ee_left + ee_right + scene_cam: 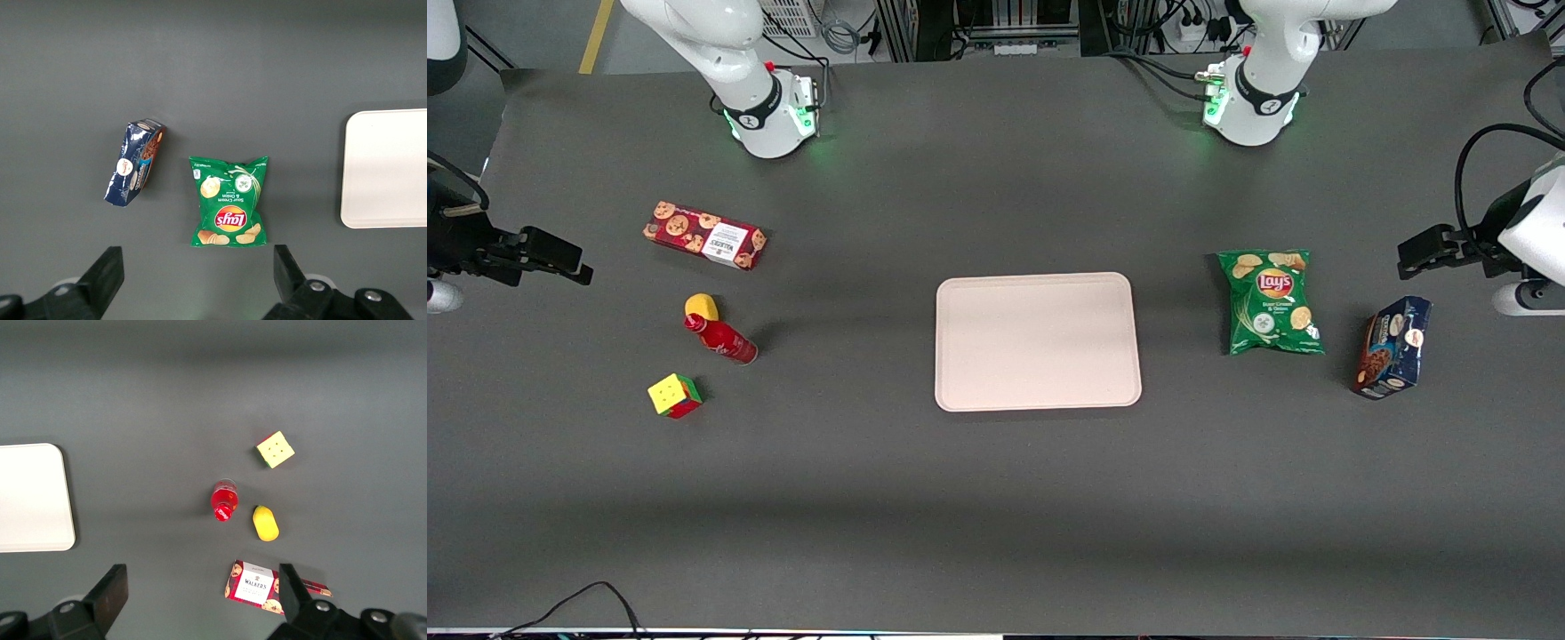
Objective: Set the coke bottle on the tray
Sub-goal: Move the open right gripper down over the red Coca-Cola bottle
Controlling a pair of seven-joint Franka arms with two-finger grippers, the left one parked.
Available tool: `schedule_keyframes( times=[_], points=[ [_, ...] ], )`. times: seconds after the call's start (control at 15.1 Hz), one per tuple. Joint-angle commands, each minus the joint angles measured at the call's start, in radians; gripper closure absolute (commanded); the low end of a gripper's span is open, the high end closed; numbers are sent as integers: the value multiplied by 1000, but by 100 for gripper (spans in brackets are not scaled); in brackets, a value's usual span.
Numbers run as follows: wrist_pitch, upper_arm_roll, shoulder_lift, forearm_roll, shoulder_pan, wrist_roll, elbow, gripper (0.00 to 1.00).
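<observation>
The coke bottle [722, 340] is small and red with a red cap. It stands upright on the dark table, toward the working arm's end; the right wrist view looks down on its cap [224, 501]. The pale pink tray [1037, 341] lies flat at the table's middle, and its edge also shows in the right wrist view [33, 497]. My right gripper [569, 260] hangs above the table's working-arm end, well apart from the bottle. It is open and empty, with the fingers [202, 583] spread wide.
A yellow lemon-like object [703, 307] sits right beside the bottle, farther from the front camera. A red cookie box [704, 235] lies farther back still. A colour cube [674, 396] sits nearer. A green Lay's bag [1270, 300] and a blue box [1392, 347] lie toward the parked arm's end.
</observation>
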Motion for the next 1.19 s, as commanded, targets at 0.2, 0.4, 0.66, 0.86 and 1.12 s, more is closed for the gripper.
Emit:
schedule_keyframes(
  times=[0.2,0.4,0.66,0.86,1.12],
  points=[
    [-23,2,35,-20,13,-15,30,0],
    [4,3,29,-22,14,-18,-42,0],
    [220,5,-67,-39,14,-23,-310,0],
    [381,6,-121,-39,14,-44,-499,0],
    [555,5,-118,-39,13,-83,-648,0]
  ],
)
